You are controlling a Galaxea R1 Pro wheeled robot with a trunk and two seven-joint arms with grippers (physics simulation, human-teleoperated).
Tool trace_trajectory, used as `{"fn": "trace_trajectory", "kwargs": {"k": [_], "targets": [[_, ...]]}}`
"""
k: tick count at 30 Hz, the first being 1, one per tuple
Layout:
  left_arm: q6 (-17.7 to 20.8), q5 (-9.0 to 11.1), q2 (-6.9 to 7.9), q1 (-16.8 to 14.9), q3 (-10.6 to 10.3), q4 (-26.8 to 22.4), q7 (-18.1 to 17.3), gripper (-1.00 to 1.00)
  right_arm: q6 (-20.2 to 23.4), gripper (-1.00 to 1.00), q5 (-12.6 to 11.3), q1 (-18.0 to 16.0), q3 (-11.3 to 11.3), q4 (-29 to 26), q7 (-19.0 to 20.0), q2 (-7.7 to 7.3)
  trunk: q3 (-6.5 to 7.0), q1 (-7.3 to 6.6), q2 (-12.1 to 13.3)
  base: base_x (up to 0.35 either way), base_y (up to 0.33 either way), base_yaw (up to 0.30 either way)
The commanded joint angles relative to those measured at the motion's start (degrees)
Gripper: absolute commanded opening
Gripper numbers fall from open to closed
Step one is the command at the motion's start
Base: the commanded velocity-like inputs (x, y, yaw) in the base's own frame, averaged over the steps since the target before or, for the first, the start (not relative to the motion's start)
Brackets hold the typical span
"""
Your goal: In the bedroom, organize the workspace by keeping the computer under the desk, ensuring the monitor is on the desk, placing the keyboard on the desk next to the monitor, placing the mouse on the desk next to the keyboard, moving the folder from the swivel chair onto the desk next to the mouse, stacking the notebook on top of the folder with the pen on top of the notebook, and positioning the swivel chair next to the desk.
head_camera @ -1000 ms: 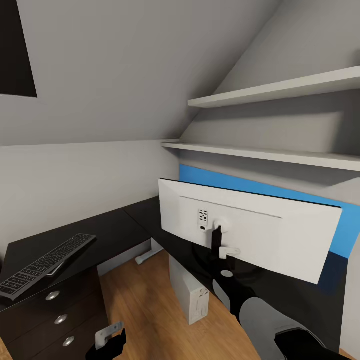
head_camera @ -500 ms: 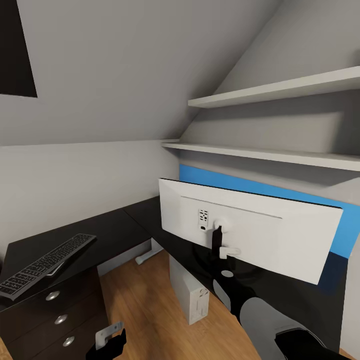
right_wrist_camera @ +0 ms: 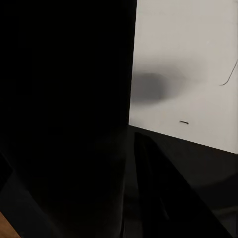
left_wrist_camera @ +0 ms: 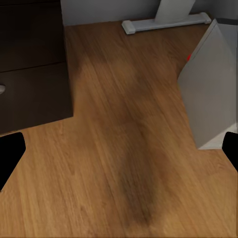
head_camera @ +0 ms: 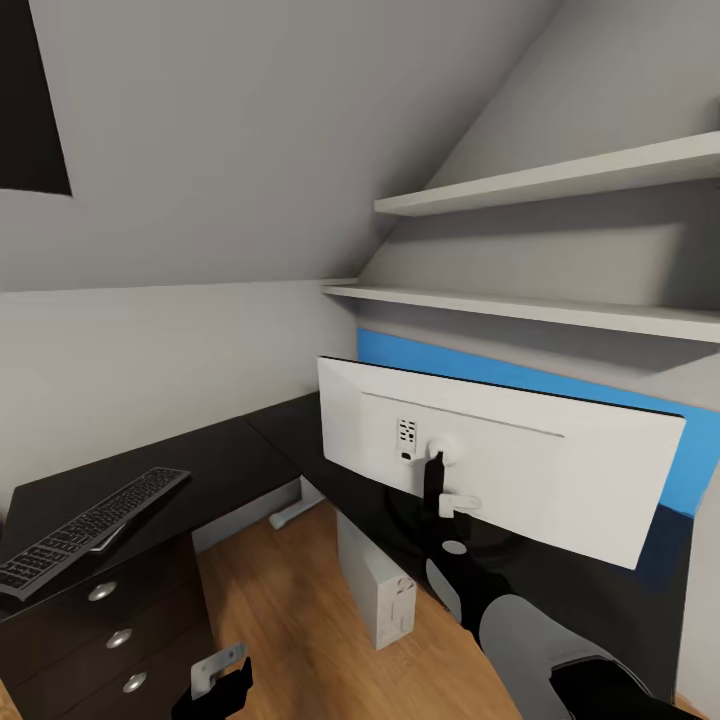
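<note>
Broadly, logged the long black surface (head_camera: pixel 230 455) wrapping the corner ahead of both end effectors, with round-knobbed drawers (head_camera: pixel 110 630) just above the left end effector (head_camera: pixel 215 682).

Found the monitor (head_camera: pixel 520 470) next in size, upright at that surface with its white back turned this way, directly above and beyond the right end effector (head_camera: pixel 441 497) raised to the thin neck. Could not tell from the dark, close right wrist view whether closed on the neck or merely beside it. Judged the monitor wide, rigid and top-heavy, with a fragile screen; best taken low on the neck or by the round base, never by the panel edges, and kept upright.

Placed the computer (head_camera: pixel 370 590) on the wooden floor under the surface, between the two end effectors and beyond the left one. Judged it heavy, stiff and better left alone.

Spotted the keyboard (head_camera: pixel 90 525) lying on the surface above the drawers, up and ahead of the left end effector. Judged it light, slim and rigid, easiest pinched across a long edge.

Saw the left end effector (left_wrist_camera: pixel 119 153) hanging low over the floor, fingertips (left_wrist_camera: pixel 10 158) spread wide with nothing between.

Read no brand or label anywhere: only a small port panel (head_camera: pixel 407 437) on the monitor's back, key lettering too small to make out, and a red speck (left_wrist_camera: pixel 189 57) on the computer.
</note>
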Motion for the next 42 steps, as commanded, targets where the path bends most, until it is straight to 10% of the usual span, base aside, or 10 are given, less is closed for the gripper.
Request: {"fn": "trace_trajectory", "kwargs": {"k": [1,42], "targets": [[-0.2,0.3,0.00,0.0,-0.1,0.0,0.2,1.00,-0.3,-1.00,-0.7,-0.1,0.7,0.1,-0.5,-0.05,-0.08,0.00,0.0,0.000,-0.155,0.000],[-0.2,0.3,0.00,0.0,-0.1,0.1,0.2,1.00,-0.3,-1.00,-0.7,-0.1,0.8,0.0,-0.3,0.01,-0.08,0.00,0.0,-0.031,-0.067,0.000]]}}
